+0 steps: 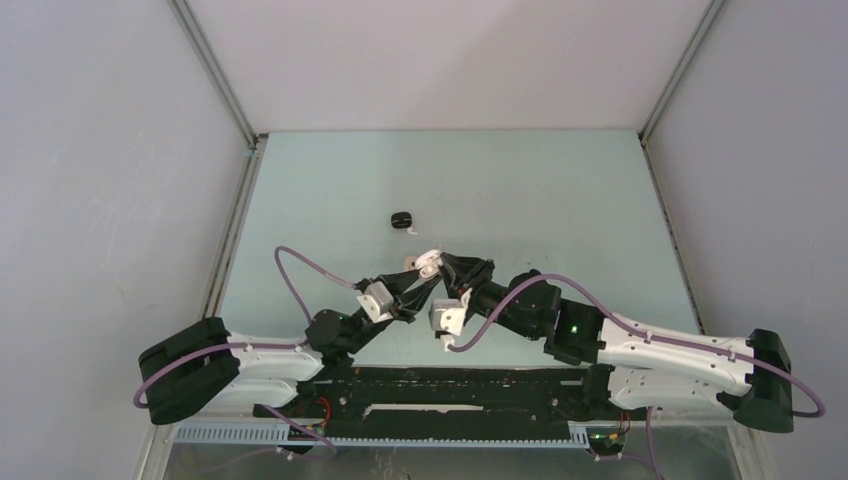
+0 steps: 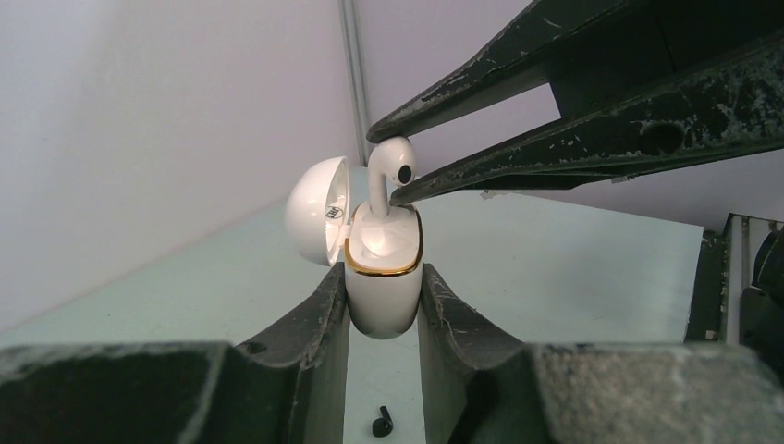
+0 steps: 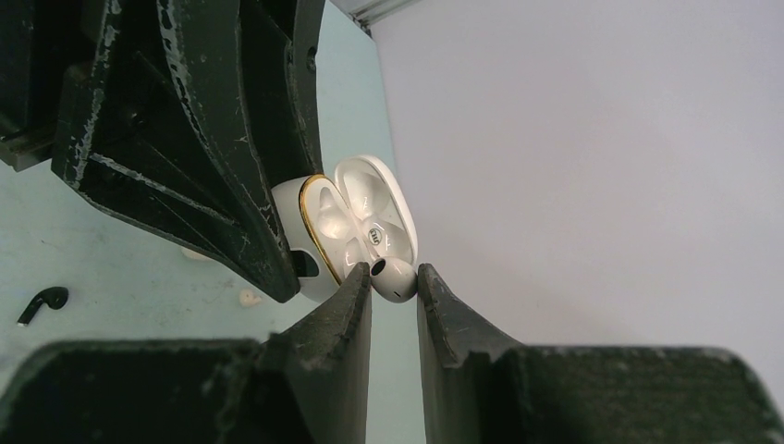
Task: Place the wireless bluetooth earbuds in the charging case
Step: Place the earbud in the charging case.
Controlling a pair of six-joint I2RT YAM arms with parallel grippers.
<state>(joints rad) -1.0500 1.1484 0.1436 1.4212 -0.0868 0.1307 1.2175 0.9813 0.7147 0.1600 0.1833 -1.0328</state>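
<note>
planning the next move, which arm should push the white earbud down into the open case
Right. The right pincer grips the white earbud, stem tip inside the open case; the left pincer only clamps that case.

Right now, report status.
Left hand shut on open white case. Right hand shut on white earbud, stem in case well. Black earbud loose on table. Path clear.

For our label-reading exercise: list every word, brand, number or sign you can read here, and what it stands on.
No readable text anywhere.
A small dark mark inside the open lid of the white charging case: too small and blurred to read.
</note>
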